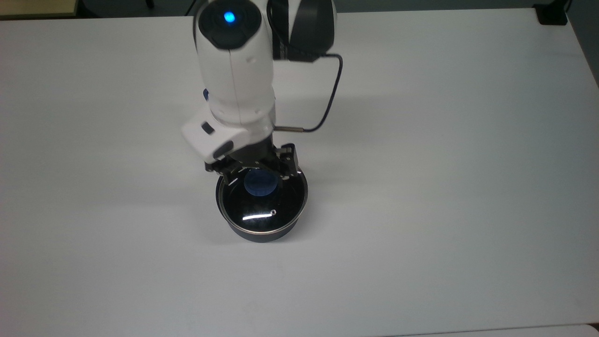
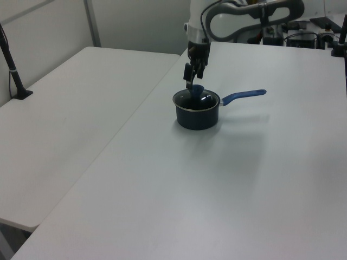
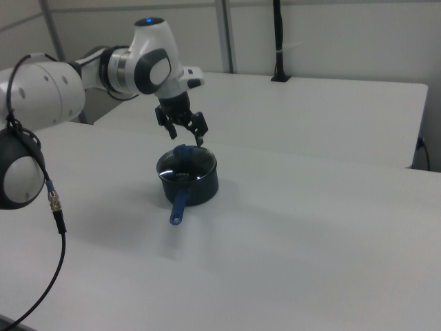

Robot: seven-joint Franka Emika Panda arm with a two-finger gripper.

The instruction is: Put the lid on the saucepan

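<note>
The saucepan (image 1: 262, 234) stands on the white table, dark outside, with its long blue handle (image 2: 244, 96) pointing to the left view's right. The glass lid (image 1: 262, 206) lies flat on the pan's rim, its blue knob (image 1: 259, 182) upward and its steam vent near the front. My gripper (image 1: 256, 169) hangs just above the knob, open, its fingers spread to either side and holding nothing. In the right view the gripper (image 3: 185, 134) is a short way above the lid (image 3: 187, 165) and the saucepan (image 3: 196, 192).
The arm's black cable (image 1: 330, 93) loops out to the top view's right. A second white table (image 2: 70, 108) adjoins on the left view's left, with a black post (image 2: 13, 70) on it. A black object (image 1: 552, 14) sits at the top view's far right corner.
</note>
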